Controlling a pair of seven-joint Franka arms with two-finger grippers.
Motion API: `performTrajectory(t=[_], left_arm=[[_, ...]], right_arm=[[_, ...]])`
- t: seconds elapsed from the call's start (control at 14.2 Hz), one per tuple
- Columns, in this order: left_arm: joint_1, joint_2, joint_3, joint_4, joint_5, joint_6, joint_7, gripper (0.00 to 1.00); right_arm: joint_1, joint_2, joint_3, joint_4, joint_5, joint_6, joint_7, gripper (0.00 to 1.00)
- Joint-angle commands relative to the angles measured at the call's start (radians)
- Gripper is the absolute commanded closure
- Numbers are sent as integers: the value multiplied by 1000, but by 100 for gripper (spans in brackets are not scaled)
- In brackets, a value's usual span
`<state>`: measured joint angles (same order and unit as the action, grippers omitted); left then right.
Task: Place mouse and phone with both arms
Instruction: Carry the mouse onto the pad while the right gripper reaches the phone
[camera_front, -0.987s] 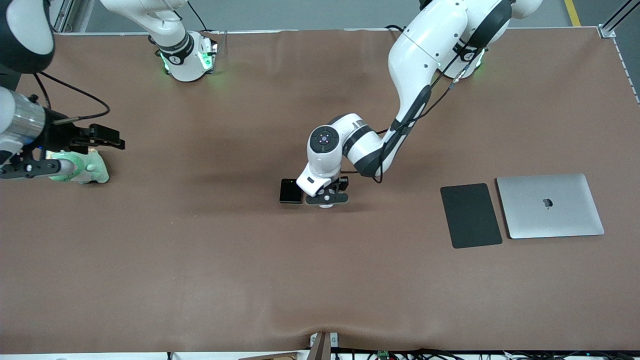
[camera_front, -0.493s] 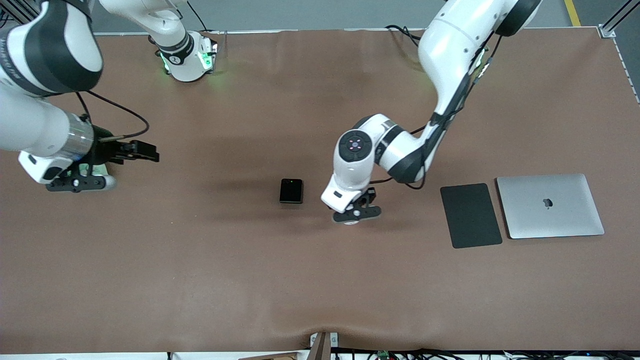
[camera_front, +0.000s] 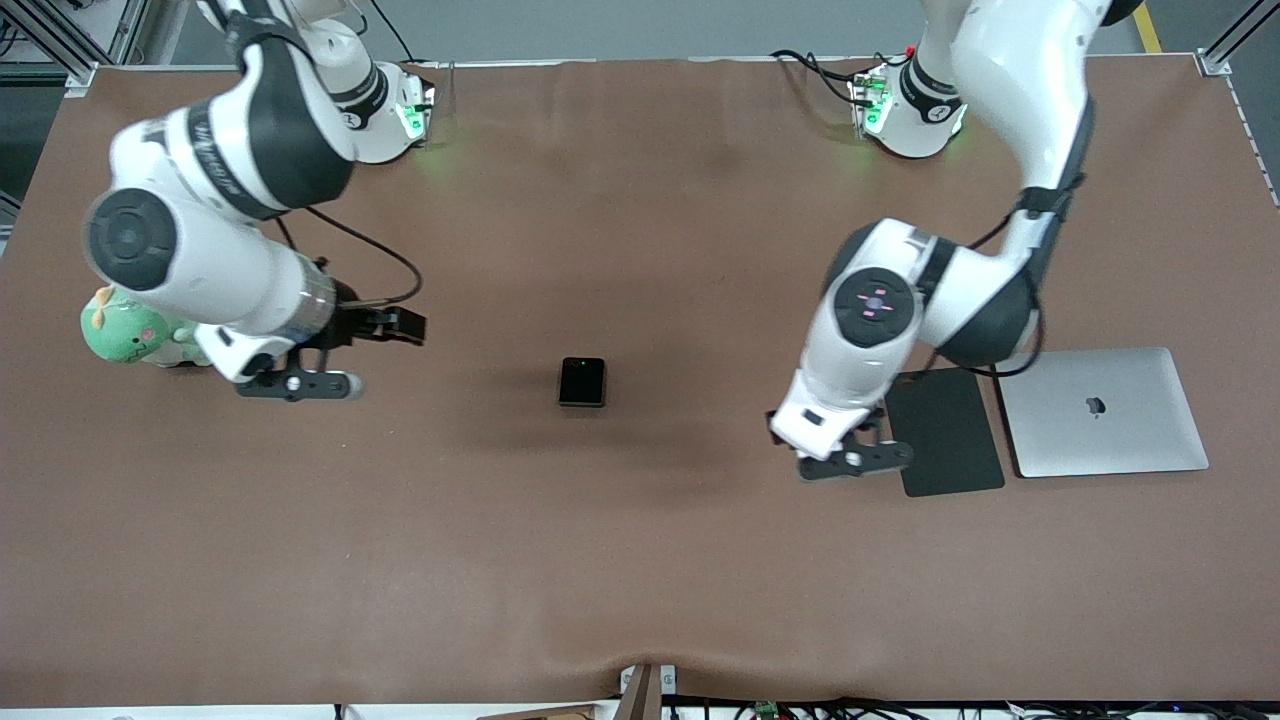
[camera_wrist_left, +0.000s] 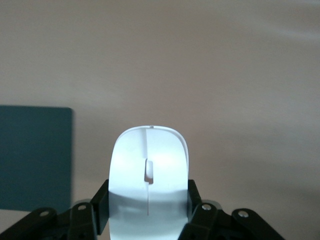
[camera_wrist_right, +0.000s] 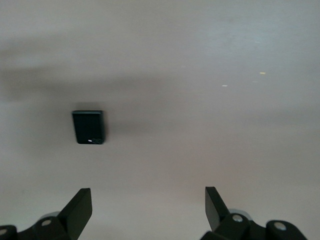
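Note:
The white mouse (camera_wrist_left: 148, 160) is held between the fingers of my left gripper (camera_wrist_left: 148, 202), which is shut on it. In the front view the left gripper (camera_front: 850, 460) hangs over the table beside the dark grey pad's (camera_front: 942, 430) edge, and the mouse is hidden under it. The black phone (camera_front: 582, 381) lies flat at the table's middle, and also shows in the right wrist view (camera_wrist_right: 88, 126). My right gripper (camera_front: 295, 385) is open and empty over bare table between the phone and a green toy; its own view shows it (camera_wrist_right: 147, 205) wide open, short of the phone.
A green plush toy (camera_front: 125, 335) sits at the right arm's end of the table. A closed silver laptop (camera_front: 1100, 411) lies beside the dark grey pad, which also shows in the left wrist view (camera_wrist_left: 35, 157), at the left arm's end. A brown mat (camera_front: 640, 560) covers the table.
My left gripper has carried the mouse from beside the phone toward the dark grey pad. My right gripper has moved from the plush toy toward the phone.

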<state>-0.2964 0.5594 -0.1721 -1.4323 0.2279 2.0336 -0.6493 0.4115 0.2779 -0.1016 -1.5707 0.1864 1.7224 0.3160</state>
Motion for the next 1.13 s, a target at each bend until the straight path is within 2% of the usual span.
performTrajectory(t=[0.0,0.28,0.56,0.78,1.06], left_arm=[[84,-73,-15,-94,16,-15,60,63],[190,-72,-14,-138,21,-13,146,65],[272,-52,-14,-175,28,17,217,64],[341,-39,-14,-261,30,152,247,64],[373,-3,-14,-355,30,328,252,62]], right_arm=[[30,23,-10,6,30,26,18,0],[93,66,-10,6,31,84,23,0],[171,119,-10,6,33,167,126,0],[214,162,-10,4,33,241,172,0],[256,219,-12,4,22,315,203,0]])
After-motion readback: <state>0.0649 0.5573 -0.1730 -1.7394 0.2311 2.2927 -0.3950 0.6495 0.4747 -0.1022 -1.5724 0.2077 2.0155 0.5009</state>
